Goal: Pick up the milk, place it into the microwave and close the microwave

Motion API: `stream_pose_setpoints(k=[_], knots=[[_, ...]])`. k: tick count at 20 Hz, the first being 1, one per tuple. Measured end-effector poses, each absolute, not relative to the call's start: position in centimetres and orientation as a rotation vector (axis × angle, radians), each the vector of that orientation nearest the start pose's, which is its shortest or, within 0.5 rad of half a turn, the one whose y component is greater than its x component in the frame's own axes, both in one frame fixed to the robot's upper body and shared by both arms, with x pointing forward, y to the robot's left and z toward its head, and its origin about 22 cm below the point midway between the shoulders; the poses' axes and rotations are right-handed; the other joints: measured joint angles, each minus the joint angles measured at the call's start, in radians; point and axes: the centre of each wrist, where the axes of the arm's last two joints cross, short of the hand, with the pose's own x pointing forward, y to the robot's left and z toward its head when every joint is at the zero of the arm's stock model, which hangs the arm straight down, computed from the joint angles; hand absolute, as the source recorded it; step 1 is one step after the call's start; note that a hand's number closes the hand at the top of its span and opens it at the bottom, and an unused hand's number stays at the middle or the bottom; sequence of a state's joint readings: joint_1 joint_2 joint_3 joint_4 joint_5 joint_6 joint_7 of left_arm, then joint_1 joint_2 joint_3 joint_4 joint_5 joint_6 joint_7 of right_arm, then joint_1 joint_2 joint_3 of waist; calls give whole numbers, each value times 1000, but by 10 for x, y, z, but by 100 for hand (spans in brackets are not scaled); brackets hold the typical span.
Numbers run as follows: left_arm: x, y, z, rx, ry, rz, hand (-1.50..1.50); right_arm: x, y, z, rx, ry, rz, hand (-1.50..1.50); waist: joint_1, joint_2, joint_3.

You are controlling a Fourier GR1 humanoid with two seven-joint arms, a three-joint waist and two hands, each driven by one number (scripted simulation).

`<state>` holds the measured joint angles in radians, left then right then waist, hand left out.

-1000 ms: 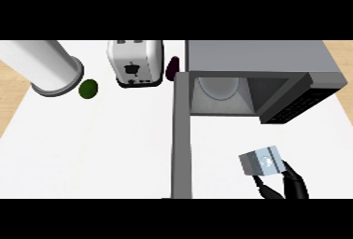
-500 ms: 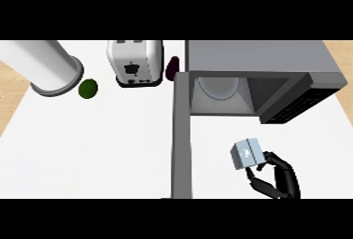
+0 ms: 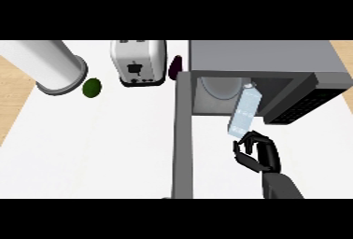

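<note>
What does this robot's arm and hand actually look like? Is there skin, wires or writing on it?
Only one arm shows: a smooth dark grey forearm ending in the glossy black right hand with slim, segmented fingers and a thumb. No skin-like covering, loose cables, sleeves or markings are visible. The left arm is out of view.

Tilted milk carton (image 3: 245, 110) apparently entering open microwave (image 3: 265, 60)

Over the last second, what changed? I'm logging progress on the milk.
The right hand carried the milk up from the counter's near edge to the microwave opening; the carton now leans into the cavity, the hand at its base. The door stayed open; toaster and canister unmoved.
</note>
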<state>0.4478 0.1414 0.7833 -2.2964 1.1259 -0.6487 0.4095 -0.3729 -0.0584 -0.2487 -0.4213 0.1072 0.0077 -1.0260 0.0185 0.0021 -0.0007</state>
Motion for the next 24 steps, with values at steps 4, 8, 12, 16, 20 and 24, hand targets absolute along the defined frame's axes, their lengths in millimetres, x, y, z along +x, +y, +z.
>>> stream_pose_setpoints(k=[4,8,12,16,20,24], knots=[[54,385,144,-283,-1926,-6,-150,279,-239,-143,-59,-1821,91,150,-2,0,1],[60,388,148,-287,-1911,-5,-150,301,-226,-128,-93,-1859,114,150,-5,-1,-1],[57,389,147,-281,-1906,-6,-150,326,-232,-107,-133,-1887,130,150,-6,-3,-2],[66,388,142,-279,-1903,-5,-150,351,-234,-85,-155,-1884,153,150,0,1,-1],[71,391,142,-282,-1903,-11,-150,372,-242,-62,-189,-1861,170,150,10,6,1],[76,393,140,-303,-1898,-28,-150,391,-246,-40,-210,-1838,175,150,30,15,4]])
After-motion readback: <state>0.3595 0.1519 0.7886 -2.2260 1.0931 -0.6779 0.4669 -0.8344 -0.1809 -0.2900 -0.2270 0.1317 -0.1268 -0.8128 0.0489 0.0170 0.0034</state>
